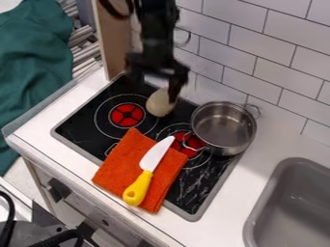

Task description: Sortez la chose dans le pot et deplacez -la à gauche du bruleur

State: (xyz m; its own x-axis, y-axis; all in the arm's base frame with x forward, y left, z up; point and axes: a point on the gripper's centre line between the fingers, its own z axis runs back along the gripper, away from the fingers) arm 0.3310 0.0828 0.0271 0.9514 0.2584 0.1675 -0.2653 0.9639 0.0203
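Observation:
Blurred, the black gripper (155, 92) hangs over the back of the stove with its fingers spread apart. A beige rounded thing (159, 104) rests on the black stovetop just below it, close to the right finger, which covers part of its upper right side. The left finger stands apart from it. To the left of this thing is the red left burner (127, 115). A shiny metal pot (223, 128) stands at the right rear of the stove, partly over the right burner (189, 146); its bare bottom is visible.
An orange cloth (127, 158) lies across the stove's front, with a yellow-handled knife (147, 170) on it. The grey sink (293, 202) is at the lower right. White tiled wall (258, 58) rises behind the stove, and a wooden panel (113, 41) stands at its back left.

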